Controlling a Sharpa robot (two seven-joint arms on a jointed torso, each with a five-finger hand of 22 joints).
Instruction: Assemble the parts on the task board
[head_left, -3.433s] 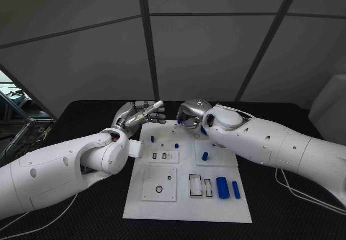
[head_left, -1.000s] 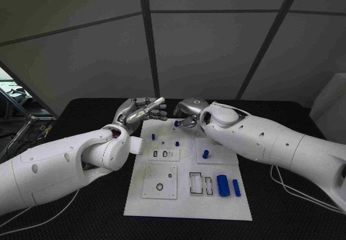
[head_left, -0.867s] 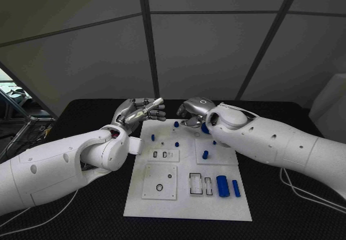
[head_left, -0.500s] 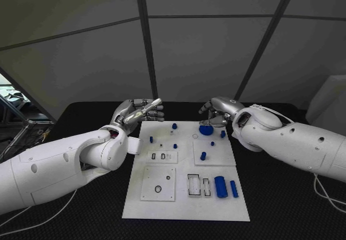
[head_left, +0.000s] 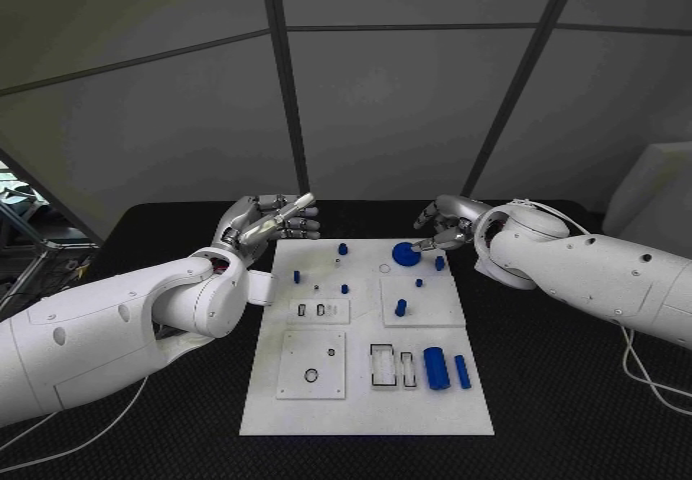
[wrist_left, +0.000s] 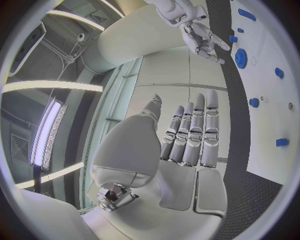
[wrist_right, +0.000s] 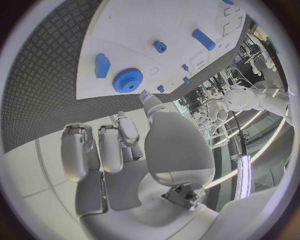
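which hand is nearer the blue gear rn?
Right. The right hand hovers just beyond the blue gear, at the task board far right corner. The left hand is off the far left corner.

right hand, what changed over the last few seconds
The right hand drew back from the far middle of the task board toward the robot's right, uncovering the blue gear; it holds nothing. The left hand stayed raised and empty.

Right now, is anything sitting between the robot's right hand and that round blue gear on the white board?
Nothing visible. The right hand hangs open just beside the blue gear at the far end of the white board, with only bare board between them.
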